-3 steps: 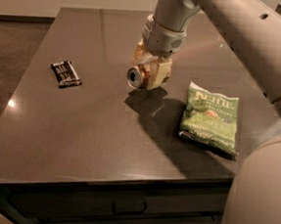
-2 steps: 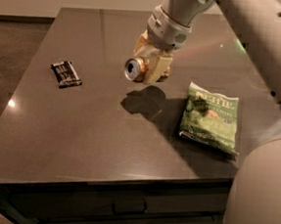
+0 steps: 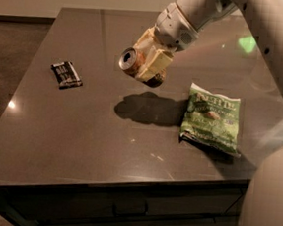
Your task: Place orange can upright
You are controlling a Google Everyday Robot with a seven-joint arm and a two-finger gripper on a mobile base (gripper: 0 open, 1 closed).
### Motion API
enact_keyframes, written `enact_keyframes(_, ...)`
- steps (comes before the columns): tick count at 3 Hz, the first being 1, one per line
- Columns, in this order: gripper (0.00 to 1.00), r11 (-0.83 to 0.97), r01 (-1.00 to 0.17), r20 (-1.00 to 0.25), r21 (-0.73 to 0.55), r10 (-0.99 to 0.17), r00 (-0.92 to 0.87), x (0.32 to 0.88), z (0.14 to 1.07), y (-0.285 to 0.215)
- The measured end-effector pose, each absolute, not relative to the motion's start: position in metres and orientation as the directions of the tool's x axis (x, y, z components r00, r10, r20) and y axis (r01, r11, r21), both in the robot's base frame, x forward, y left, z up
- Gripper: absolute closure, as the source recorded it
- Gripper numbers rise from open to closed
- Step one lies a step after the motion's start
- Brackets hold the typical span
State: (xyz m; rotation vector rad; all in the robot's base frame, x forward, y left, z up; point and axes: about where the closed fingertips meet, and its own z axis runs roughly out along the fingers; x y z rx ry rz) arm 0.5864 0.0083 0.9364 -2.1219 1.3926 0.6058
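The orange can (image 3: 131, 61) is held in the air above the middle of the dark table (image 3: 80, 129). It lies tilted on its side, its silvery rimmed end facing left toward the camera. My gripper (image 3: 148, 61) is shut on the can, its pale yellow fingers (image 3: 155, 66) clamped around the can's body. The can's shadow falls on the table below it. Most of the can's body is hidden by the fingers.
A green chip bag (image 3: 212, 118) lies flat on the table to the right of the can. A flat black snack wrapper (image 3: 66, 74) lies at the left. The table's front edge runs along the bottom, with drawers beneath it.
The gripper has carried the can further upward. The can's end now tilts more toward the camera. The bag and wrapper have not moved.
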Motion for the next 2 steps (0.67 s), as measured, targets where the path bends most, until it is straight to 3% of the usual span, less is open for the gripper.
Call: enact_keyframes(2, 1.00, -0.147, -0.985, -0.813, -0.086, -0.561, 0.155, 0.563, 0.953, 0.024)
